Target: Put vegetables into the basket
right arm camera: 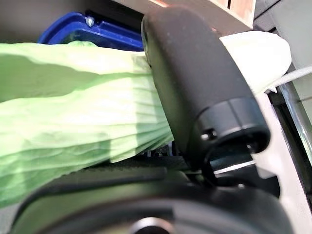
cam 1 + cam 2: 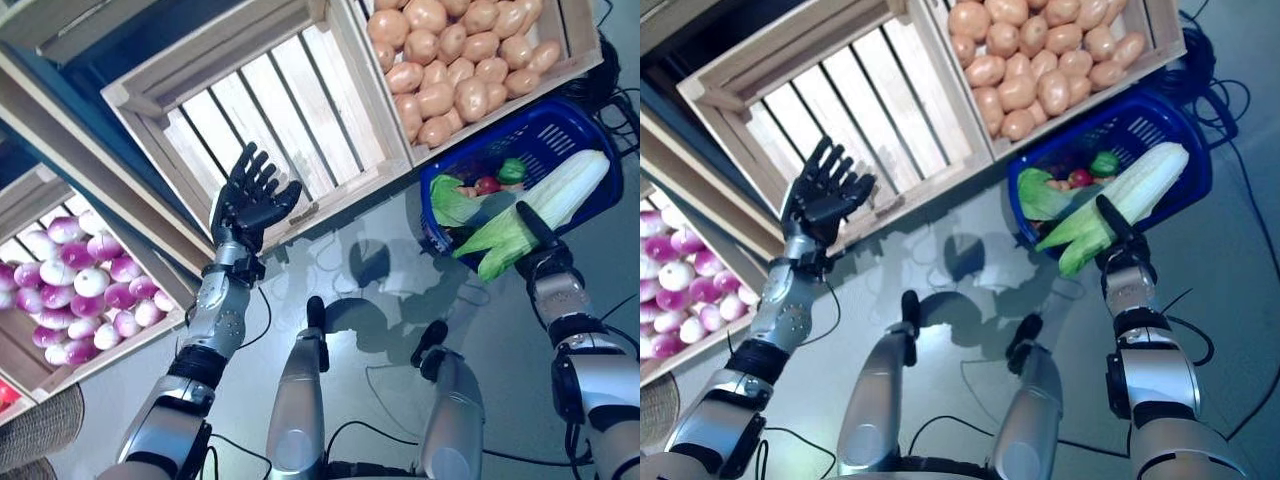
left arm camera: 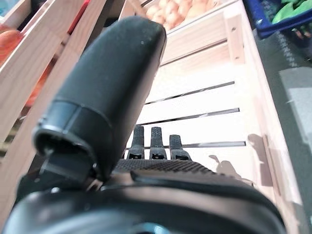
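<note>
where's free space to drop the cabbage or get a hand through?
Free: the empty slatted crate by the open left hand, and the grey floor between that crate and the blue basket. Crowded: the basket, already holding vegetables under the napa cabbage in the right hand; potato crate and turnip crate are full.

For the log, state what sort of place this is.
Probably a mock grocery or produce stall: slatted wooden crates hold potatoes and purple-white turnips, one crate stands empty, and the right hand holds a cabbage over a blue basket.
</note>
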`<state>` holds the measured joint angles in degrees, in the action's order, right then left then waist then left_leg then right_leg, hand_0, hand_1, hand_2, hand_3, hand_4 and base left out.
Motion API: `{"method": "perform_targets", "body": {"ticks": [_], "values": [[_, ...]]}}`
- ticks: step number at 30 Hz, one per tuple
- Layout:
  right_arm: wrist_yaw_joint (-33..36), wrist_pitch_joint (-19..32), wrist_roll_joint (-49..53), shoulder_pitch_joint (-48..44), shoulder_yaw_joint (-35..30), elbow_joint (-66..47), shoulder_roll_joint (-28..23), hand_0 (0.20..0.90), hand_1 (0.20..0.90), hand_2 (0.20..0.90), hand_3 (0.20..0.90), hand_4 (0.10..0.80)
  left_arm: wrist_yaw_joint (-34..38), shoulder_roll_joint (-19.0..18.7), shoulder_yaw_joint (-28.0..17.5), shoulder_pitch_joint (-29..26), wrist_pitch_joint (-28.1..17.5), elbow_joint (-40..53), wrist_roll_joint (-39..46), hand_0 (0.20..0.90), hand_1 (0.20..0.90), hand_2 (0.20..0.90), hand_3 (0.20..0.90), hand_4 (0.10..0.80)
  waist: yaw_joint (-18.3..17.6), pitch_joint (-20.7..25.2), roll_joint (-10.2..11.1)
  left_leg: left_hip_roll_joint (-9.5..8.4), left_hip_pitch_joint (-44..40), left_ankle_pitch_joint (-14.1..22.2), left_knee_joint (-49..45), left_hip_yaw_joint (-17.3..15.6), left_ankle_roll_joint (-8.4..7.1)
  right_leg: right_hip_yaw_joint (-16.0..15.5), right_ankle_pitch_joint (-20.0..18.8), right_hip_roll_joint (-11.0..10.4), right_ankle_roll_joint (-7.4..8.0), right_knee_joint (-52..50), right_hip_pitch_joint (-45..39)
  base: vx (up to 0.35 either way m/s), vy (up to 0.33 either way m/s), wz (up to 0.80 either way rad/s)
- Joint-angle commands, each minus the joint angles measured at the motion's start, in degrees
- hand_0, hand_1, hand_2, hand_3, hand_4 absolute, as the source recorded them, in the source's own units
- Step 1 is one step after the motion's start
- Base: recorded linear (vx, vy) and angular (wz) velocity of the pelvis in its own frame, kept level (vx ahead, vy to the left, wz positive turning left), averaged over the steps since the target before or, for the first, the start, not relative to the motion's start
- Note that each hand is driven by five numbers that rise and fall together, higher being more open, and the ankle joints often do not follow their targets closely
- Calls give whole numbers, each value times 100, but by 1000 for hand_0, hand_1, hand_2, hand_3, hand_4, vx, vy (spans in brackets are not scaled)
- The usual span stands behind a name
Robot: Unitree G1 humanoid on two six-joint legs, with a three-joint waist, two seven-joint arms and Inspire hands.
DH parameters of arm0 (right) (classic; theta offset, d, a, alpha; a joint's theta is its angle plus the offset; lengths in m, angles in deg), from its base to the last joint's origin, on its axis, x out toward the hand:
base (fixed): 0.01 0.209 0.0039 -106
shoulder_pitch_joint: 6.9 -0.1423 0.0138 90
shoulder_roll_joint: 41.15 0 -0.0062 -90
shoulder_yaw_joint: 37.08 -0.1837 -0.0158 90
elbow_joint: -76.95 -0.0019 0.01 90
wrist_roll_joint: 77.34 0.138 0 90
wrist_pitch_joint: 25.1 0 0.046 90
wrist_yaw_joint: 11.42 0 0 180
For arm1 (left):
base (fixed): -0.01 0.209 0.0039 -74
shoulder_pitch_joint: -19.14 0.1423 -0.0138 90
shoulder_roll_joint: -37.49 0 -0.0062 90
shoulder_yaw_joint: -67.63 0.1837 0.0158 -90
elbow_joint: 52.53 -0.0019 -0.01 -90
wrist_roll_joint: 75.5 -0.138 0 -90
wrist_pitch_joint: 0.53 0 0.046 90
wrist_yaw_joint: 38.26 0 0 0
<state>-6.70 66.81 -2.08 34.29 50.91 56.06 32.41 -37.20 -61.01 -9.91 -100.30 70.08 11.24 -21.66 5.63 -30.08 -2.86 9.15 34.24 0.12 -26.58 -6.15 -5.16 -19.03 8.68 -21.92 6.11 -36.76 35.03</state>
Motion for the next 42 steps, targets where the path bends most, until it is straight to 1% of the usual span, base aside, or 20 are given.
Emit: {"method": "perform_targets", "body": {"ticks": [1,4,8,9,10,14,17,26,33,34,39,42], "values": [[-79,658,449,-550,-61,-402,-733,300,300,300,300,400,55,-237,-127,-261,-726,901,-22,900,900,900,900,800,-7,28,-158,62,-100,892,-544,82,-159,188,410,60,-9,-732,8,-31,-26,12],[-110,763,512,-784,-37,-418,-879,300,300,300,300,400,132,-332,-91,-224,-782,1111,-87,900,900,900,900,800,11,28,-192,100,271,1084,-954,134,-149,268,572,14,-50,-1134,360,-36,-14,4],[-130,1077,333,-1090,93,-655,-956,300,300,300,300,400,176,-363,-28,-123,-756,1371,-120,900,900,900,900,800,6,28,-226,190,743,1379,-1583,151,-99,394,789,-31,-133,-1666,826,-42,-11,-4],[-100,1113,276,-1143,125,-683,-964,425,425,425,425,483,201,-364,-23,-126,-740,1383,-114,900,900,900,900,800,-1,28,-226,200,798,1420,-1672,160,-88,416,820,-33,-145,-1746,886,0,0,0],[-19,1164,185,-1215,167,-696,-976,900,900,900,900,800,223,-364,5,-125,-745,1362,-76,900,900,900,900,800,-11,28,-221,220,857,1467,-1787,175,-75,448,851,-30,-161,-1840,952,-13,4,-5],[87,1154,103,-1427,261,-671,-1028,900,900,900,900,800,212,-378,22,-146,-777,1340,-22,900,900,900,900,800,-15,28,-210,247,1019,1579,-2048,228,-39,519,938,-1,-200,-2057,1125,0,0,0],[145,1194,71,-1505,301,-651,-1060,900,900,900,900,800,178,-408,57,-142,-867,1323,-2,900,900,900,900,800,-11,28,-202,268,1084,1593,-2141,248,-22,533,948,20,-220,-2126,1187,-23,15,-5],[50,1248,150,-1506,282,-577,-1083,900,900,900,900,800,-62,-514,36,-77,-987,1159,186,900,900,900,900,800,-15,28,-167,331,861,1583,-2100,207,-8,518,920,57,-224,-2054,985,-3,4,0],[-24,1126,128,-1448,224,-483,-1143,900,900,900,900,800,-200,-606,-27,-68,-957,1142,348,900,900,900,900,800,-26,28,-126,388,402,1515,-1843,104,-18,452,855,39,-193,-1833,589,-9,28,-1],[-43,1074,122,-1418,199,-462,-1169,900,900,900,900,800,-252,-628,-29,-63,-962,1123,389,900,900,900,900,800,-33,28,-108,403,218,1463,-1704,60,-22,412,813,33,-184,-1711,419,-15,42,-5],[-155,961,111,-1323,156,-344,-1192,900,900,900,900,800,-343,-665,-55,-20,-946,1063,475,900,900,900,900,800,-28,41,-71,399,-234,1346,-1390,-9,-25,326,721,31,-174,-1438,15,-3,35,-6],[-172,862,96,-1152,101,-315,-1162,900,900,900,900,800,-405,-691,-52,53,-852,1000,465,900,900,900,900,800,-16,227,-10,377,-626,1233,-1061,-71,-25,236,599,46,-162,-1097,-346,27,31,-3]]}}
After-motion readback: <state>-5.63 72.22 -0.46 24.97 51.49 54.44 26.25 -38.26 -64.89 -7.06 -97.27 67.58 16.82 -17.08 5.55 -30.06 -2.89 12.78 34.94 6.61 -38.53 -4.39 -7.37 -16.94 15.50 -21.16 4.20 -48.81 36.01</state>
